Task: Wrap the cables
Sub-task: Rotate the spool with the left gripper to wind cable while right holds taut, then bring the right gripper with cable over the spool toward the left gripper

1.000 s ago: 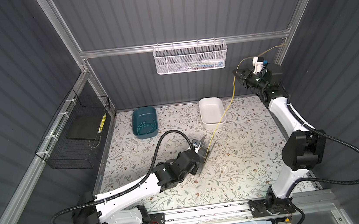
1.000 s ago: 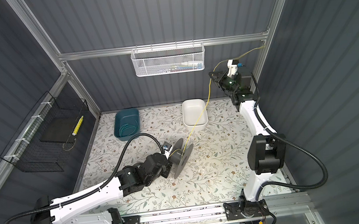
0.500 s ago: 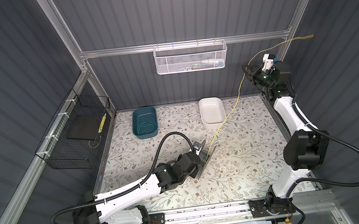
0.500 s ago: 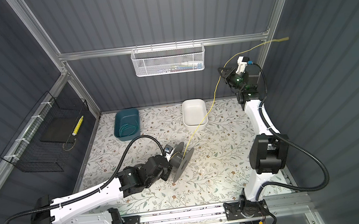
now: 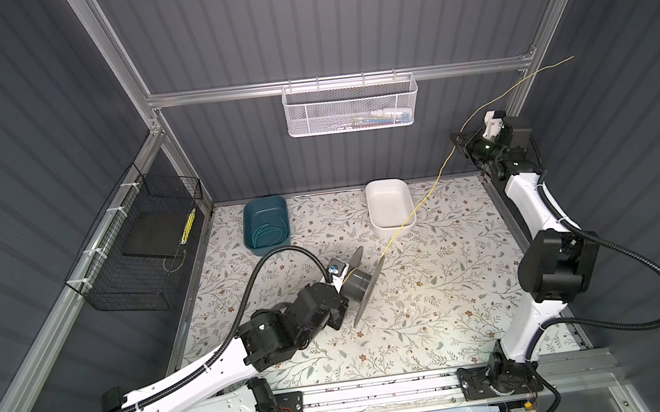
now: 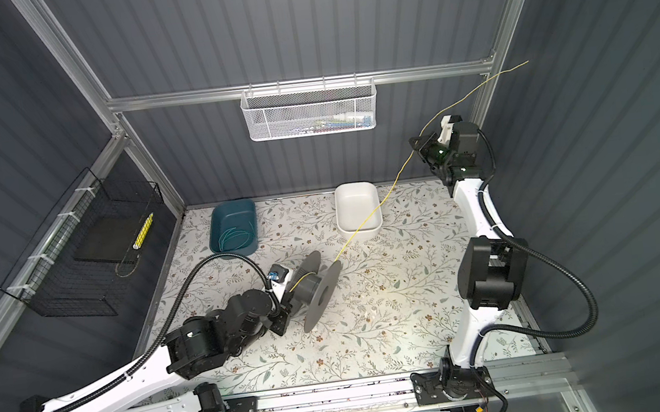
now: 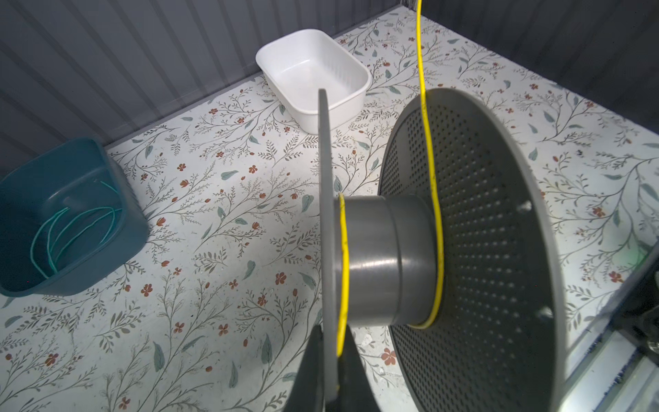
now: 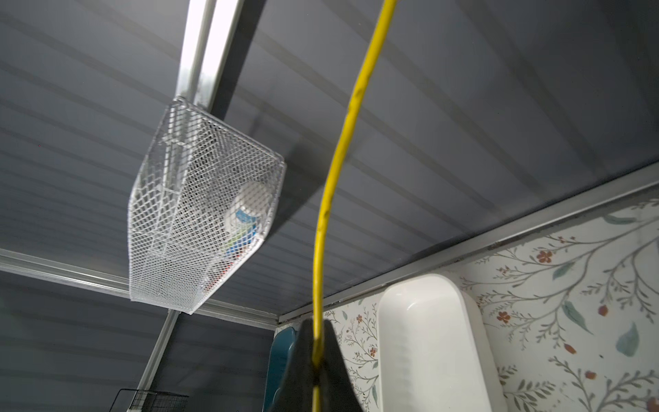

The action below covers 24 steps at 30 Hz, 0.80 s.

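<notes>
The cable is a thin yellow wire. It runs from the grey spool at the middle of the table up to my right gripper, which is shut on it high by the back right post. A free tail sticks out past the post. In the right wrist view the cable passes between the closed right gripper. My left gripper is shut on the spool's thin flange edge, with cable pinched alongside. On the hub lie two turns of cable. Both top views show spool and right gripper.
A white bin and a teal bin holding a teal wire stand at the back of the table. A white mesh basket hangs on the back rail. A black wire basket hangs on the left wall.
The right gripper has shifted right toward the corner post, and the cable's free tail has swung out past the post. The left gripper has turned the spool slightly.
</notes>
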Motion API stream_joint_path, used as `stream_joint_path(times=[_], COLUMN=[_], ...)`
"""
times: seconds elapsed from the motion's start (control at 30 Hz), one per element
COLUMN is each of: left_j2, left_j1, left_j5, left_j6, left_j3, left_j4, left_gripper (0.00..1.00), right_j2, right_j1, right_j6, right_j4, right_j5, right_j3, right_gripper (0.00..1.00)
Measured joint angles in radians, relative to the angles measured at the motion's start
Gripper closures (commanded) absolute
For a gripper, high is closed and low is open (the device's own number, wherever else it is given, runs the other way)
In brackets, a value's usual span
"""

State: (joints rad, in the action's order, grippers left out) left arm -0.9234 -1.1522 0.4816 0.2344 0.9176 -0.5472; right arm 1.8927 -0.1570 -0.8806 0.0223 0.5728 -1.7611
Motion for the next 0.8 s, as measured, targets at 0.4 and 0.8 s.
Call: stream_joint_path(times=[0.4, 0.8], left_j2=[0.011, -0.207], left_j1=[0.0, 0.223], left_j5=[-0.048, -0.023], left_j6=[-0.003, 0.037], left_j3=[0.26, 0.544], left_j4=[-0.12, 0.009], left_gripper=[1.0, 1.0], right_j2=[-0.092, -0.296], right_j1=[0.025, 0.291], right_j6=[-0.007, 0.023], right_j4=[0.209, 0.42], right_j5=[-0.143, -0.414], right_j3=[0.467, 0.896], right_gripper=[1.0, 1.0])
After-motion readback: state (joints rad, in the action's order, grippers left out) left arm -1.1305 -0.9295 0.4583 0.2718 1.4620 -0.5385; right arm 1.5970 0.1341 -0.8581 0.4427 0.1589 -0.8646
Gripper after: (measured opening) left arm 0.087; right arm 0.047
